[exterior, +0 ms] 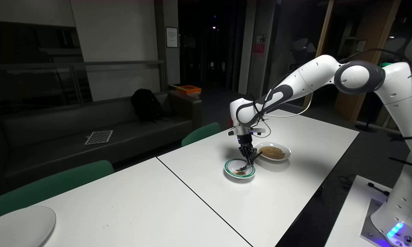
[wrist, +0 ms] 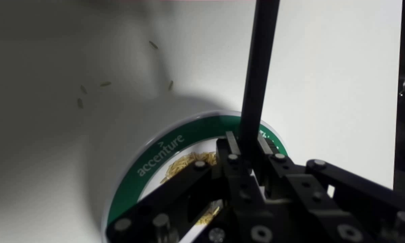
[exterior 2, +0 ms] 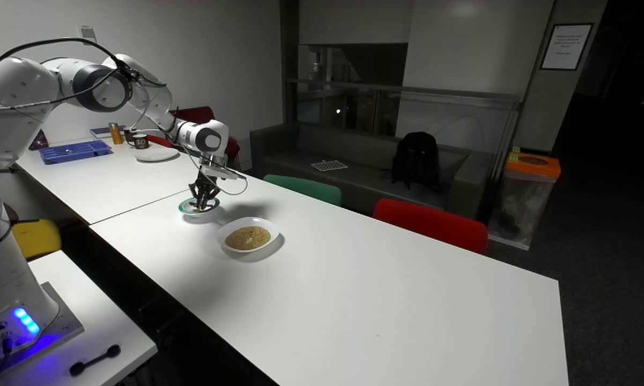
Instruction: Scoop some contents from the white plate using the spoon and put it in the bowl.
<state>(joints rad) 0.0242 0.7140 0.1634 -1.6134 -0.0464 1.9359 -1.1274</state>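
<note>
The spoon is dark with a slim handle (exterior: 258, 155); its handle also shows in the wrist view (wrist: 260, 60). My gripper (wrist: 248, 141) is shut on the handle; it also shows in both exterior views (exterior: 249, 162) (exterior 2: 201, 202). The gripper is low over the green-rimmed bowl (exterior: 228, 168) (exterior 2: 183, 208) (wrist: 123, 202). The spoon's head (exterior: 242, 168) is tilted down inside the bowl. Tan grains (wrist: 183, 165) lie in the bowl, partly hidden by the gripper. The white plate (exterior: 287, 153) (exterior 2: 253, 221) stands close by with tan-brown contents (exterior: 271, 153) (exterior 2: 248, 238).
Several loose grains (wrist: 105, 84) lie on the white table beside the bowl. A larger pale plate (exterior: 20, 226) (exterior 2: 156, 154), a blue tray (exterior 2: 75, 152), a mug (exterior 2: 141, 141) and an orange bottle (exterior 2: 116, 133) stand farther off. Green (exterior: 55, 181) and red (exterior 2: 430, 222) chairs line the table.
</note>
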